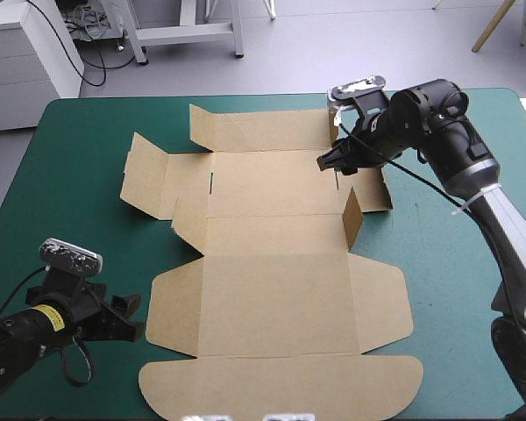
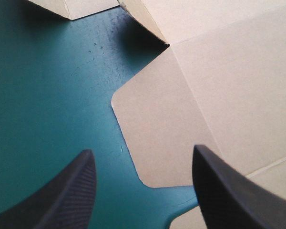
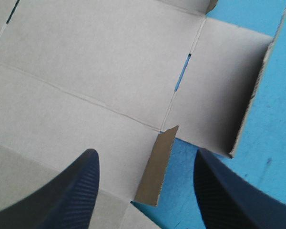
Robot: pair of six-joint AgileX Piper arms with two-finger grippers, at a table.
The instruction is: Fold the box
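Black-fingered left pincer (image 1: 130, 317) near the front: spread wide, holding nothing, low over the teal-green table (image 1: 53, 175), beside a rounded side flap (image 2: 157, 133). Brown box (image 1: 272, 272) mostly flat mid-table, long way running front to back, big round flap (image 1: 280, 386) nearest. One small flap (image 1: 352, 215) standing up on the right. Right pincer (image 1: 333, 162) farther back: spread wide too, empty, above the box near that flap.
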